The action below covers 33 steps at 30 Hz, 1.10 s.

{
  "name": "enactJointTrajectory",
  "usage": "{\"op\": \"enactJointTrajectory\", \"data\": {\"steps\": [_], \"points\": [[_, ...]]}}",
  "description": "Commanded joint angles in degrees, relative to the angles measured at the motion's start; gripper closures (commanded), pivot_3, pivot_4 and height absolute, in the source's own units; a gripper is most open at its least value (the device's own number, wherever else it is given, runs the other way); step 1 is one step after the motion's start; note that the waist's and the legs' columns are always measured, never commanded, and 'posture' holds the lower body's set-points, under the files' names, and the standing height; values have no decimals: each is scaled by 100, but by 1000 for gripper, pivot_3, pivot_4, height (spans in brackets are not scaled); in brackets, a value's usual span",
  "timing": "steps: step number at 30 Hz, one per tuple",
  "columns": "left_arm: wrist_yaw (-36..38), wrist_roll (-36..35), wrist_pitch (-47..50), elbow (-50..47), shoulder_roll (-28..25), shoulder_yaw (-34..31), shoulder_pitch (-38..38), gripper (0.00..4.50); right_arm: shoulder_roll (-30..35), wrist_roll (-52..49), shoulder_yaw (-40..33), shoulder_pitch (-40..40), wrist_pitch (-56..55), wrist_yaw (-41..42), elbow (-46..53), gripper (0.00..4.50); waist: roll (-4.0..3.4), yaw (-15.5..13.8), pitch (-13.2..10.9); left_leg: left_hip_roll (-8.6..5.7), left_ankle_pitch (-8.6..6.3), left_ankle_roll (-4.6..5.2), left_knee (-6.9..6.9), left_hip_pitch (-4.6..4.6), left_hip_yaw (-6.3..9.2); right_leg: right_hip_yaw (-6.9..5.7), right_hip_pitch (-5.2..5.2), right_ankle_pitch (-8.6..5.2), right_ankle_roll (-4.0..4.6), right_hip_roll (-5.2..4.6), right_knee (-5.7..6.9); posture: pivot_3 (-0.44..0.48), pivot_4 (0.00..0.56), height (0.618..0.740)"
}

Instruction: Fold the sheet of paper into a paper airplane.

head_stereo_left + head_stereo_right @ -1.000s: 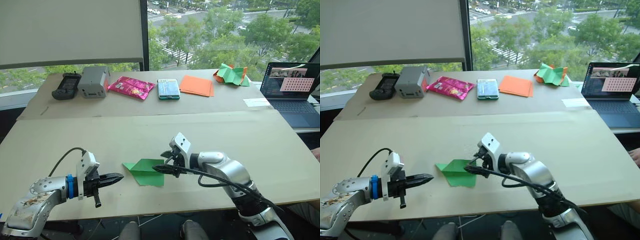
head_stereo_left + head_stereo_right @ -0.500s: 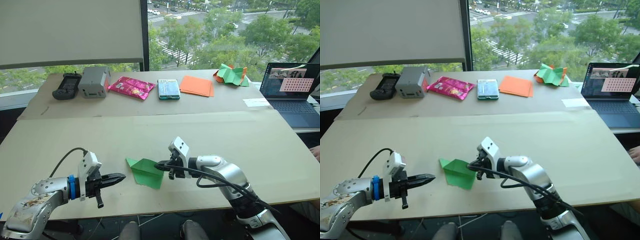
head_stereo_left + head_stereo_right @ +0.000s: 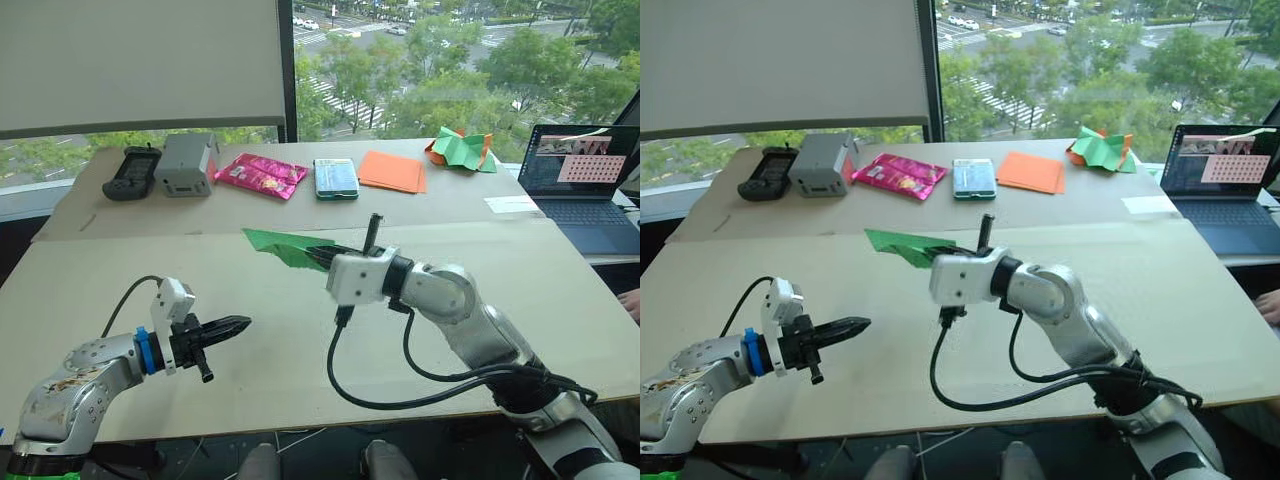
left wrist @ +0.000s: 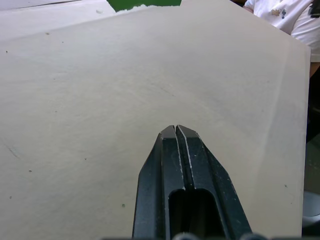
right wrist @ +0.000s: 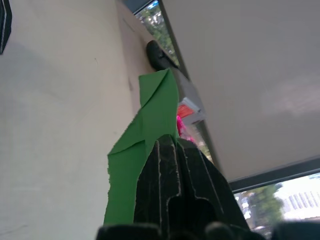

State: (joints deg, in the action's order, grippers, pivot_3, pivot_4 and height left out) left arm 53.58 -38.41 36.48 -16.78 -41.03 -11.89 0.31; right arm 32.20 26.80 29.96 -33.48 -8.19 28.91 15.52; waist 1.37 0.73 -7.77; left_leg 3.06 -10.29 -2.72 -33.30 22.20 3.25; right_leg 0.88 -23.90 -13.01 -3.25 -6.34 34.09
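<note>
While right gripper (image 3: 322,255) pinches sheet of paper (image 3: 283,245) aloft, left gripper (image 3: 240,323) closed

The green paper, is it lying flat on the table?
No, the right gripper is shut on the green paper and holds it up above the table.

No legible txt, labels or nos.

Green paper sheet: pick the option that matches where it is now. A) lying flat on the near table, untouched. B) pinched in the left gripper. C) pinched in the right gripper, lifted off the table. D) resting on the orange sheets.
C: the right gripper is shut on the green paper sheet, holding it above the table.
</note>
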Motion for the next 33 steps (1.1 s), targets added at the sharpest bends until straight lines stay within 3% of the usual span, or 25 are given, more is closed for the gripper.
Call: {"op": "enactJointTrajectory", "data": {"steps": [1,6,10,18,25,30,33], "points": [[108,-61,-11,35,-70,3,-242,4500,240,973,424,267,-1389,-557,-375,4458,0,-12,0,-1,2,1,0,0,0,2,6,0,0,0,-1,0,150,706],[167,-66,30,86,-91,36,-326,4500,248,1378,848,468,-2336,-612,-1293,4458,7,18,-4,-2,-2,-5,-11,-36,-2,3,68,0,0,-4,-6,0,150,706],[137,-80,59,-62,-85,44,-237,4500,10,981,684,517,-2103,-244,-1575,4458,8,57,-6,0,2,2,-13,-32,1,4,79,0,0,-2,-2,0,150,706],[-299,-350,600,-674,-24,99,-311,4500,282,-319,35,882,-1669,881,-744,1994,-1,-21,-10,1,8,11,-45,-31,4,4,83,0,-1,1,6,0,150,706],[-502,-473,1019,-544,-57,171,-946,4500,301,-1211,-334,1146,-711,1625,106,1994,0,-4,-10,1,-5,-8,-48,-29,6,3,85,0,-2,2,2,0,150,706],[-602,-220,1080,-335,34,613,-1394,4500,-258,-1978,-704,1218,1086,1723,486,1994,-2,-3,-9,0,2,2,-51,-26,6,3,87,0,-2,4,4,0,150,706],[-554,304,700,80,20,997,-1484,4500,-649,-2096,-806,1193,2144,1576,522,2783,-4,-6,-6,0,8,12,-52,-28,6,5,89,1,-3,6,4,0,150,706]]}}
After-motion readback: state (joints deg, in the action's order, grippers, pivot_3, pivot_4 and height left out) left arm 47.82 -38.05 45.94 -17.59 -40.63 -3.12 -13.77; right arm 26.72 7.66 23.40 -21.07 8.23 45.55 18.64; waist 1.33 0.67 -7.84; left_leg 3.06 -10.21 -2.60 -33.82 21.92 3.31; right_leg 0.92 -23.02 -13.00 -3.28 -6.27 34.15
